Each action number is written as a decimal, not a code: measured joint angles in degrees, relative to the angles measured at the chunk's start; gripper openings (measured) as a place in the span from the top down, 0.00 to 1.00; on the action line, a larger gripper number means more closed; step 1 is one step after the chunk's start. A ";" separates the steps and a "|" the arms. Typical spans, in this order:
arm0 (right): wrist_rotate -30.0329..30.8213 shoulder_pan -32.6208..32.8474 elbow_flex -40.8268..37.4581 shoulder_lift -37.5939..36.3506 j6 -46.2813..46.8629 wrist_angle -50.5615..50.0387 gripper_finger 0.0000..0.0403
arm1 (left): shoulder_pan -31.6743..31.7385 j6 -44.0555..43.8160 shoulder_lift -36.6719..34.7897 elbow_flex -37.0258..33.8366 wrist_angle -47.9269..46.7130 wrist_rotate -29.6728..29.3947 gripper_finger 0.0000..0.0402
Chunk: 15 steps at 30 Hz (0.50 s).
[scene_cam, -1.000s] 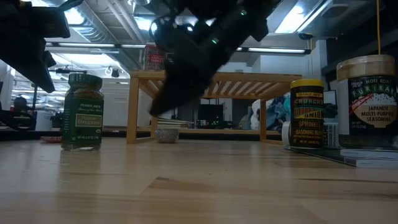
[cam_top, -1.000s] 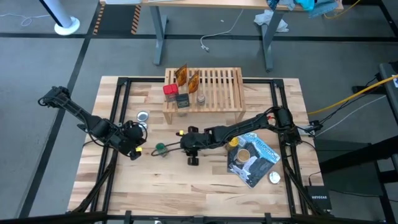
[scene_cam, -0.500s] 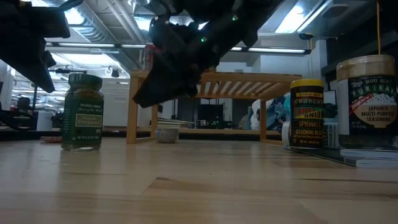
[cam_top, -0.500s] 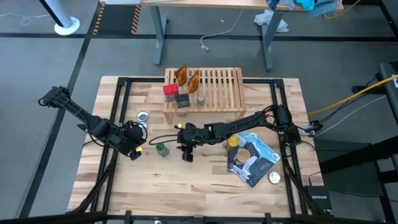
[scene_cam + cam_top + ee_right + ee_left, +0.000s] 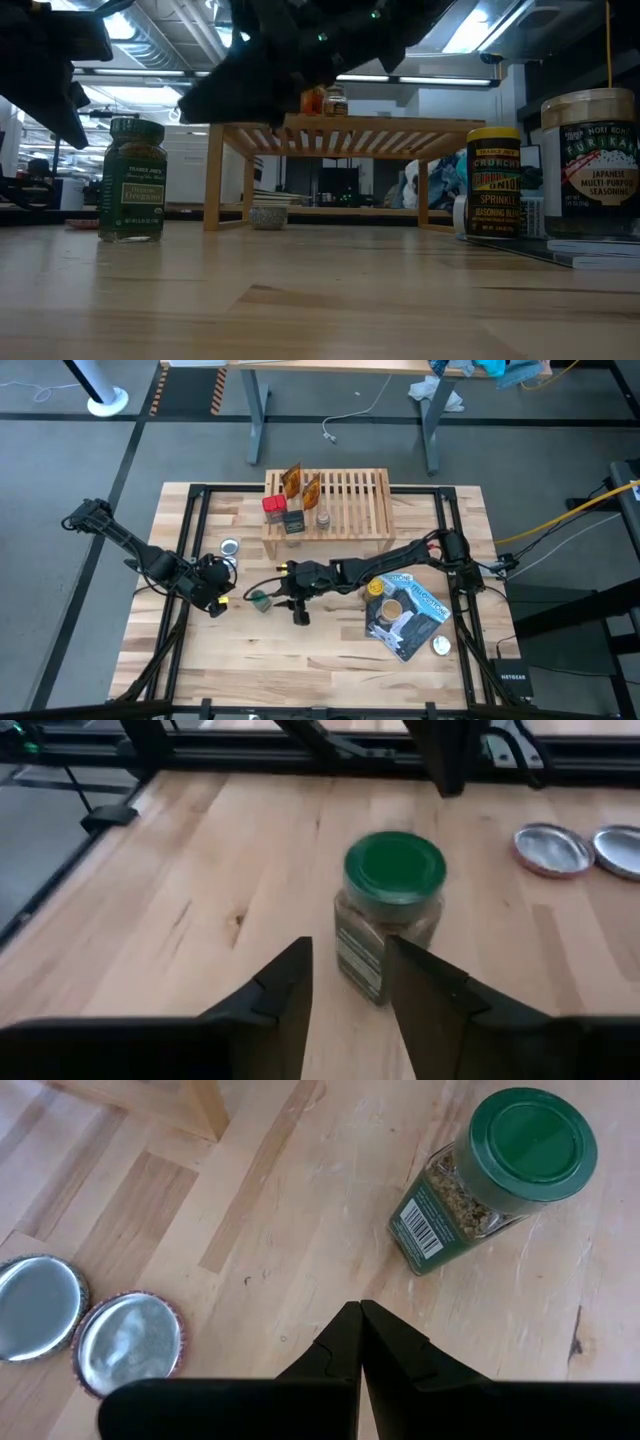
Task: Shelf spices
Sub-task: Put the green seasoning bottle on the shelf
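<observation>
A green-capped spice jar (image 5: 260, 598) stands upright on its base on the table, also seen as the jar (image 5: 132, 180), the jar (image 5: 490, 1180) and the jar (image 5: 385, 910). My right gripper (image 5: 274, 593) is open just to the right of it; in the right wrist view the right gripper (image 5: 348, 965) has the jar straight ahead of its spread fingers, not touching. My left gripper (image 5: 221, 600) waits shut on the jar's left, seen as the left gripper (image 5: 358, 1318). The shelf (image 5: 345, 510) carries a red-capped jar (image 5: 272, 505), a dark tin (image 5: 293, 521), a tan-capped jar (image 5: 322, 517) and orange packets (image 5: 291, 481).
Two silver discs (image 5: 130, 1342) lie near the left gripper, by the shelf's left leg. A blue-and-black pouch (image 5: 415, 622) lies on the table's right with a yellow-capped jar (image 5: 376, 588) and a tan-capped jar (image 5: 392, 608) on it. Bare wood lies toward the near edge.
My right gripper has moved toward the table's left, closing on the green-capped jar, and in the low view it has risen clear of the shelf's front. The jar has stayed in place. The left arm has kept still.
</observation>
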 joint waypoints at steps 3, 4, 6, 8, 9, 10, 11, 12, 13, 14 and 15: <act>-0.11 0.04 0.04 0.85 1.43 0.20 0.64 | 0.00 0.00 0.00 0.00 0.00 0.00 1.00; -0.26 -0.03 0.01 1.40 1.88 0.01 0.62 | 0.00 0.00 0.00 0.00 -0.02 0.00 1.00; -0.55 -0.07 -0.01 2.11 3.07 0.62 0.56 | 0.00 0.00 0.00 0.00 -0.02 0.00 1.00; -0.79 -0.46 -0.06 2.37 3.56 0.89 0.48 | 0.00 0.00 0.00 -0.02 0.01 0.00 1.00; -1.03 -0.55 0.01 2.47 3.58 1.79 0.44 | 0.00 0.00 0.00 -0.02 -0.01 0.00 1.00; -1.06 -0.79 0.04 2.49 3.58 2.00 0.39 | 0.00 0.00 0.00 -0.02 -0.02 0.00 1.00; -1.18 -1.03 0.04 2.54 3.58 2.01 0.34 | 0.00 0.00 0.00 -0.02 0.02 0.00 1.00; -1.48 -1.32 0.04 2.64 3.60 2.33 0.29 | 0.00 0.00 0.00 -0.02 0.00 0.00 1.00; -1.55 -1.63 0.02 2.77 3.60 2.45 0.24 | 0.00 0.00 0.00 -0.02 -0.04 0.00 1.00; -1.67 -1.93 0.02 2.99 3.60 3.12 0.19 | 0.00 0.00 0.00 -0.02 0.02 0.00 1.00; -1.95 -2.06 0.02 3.10 3.52 3.60 0.14 | 0.00 0.00 0.00 -0.02 0.04 0.00 1.00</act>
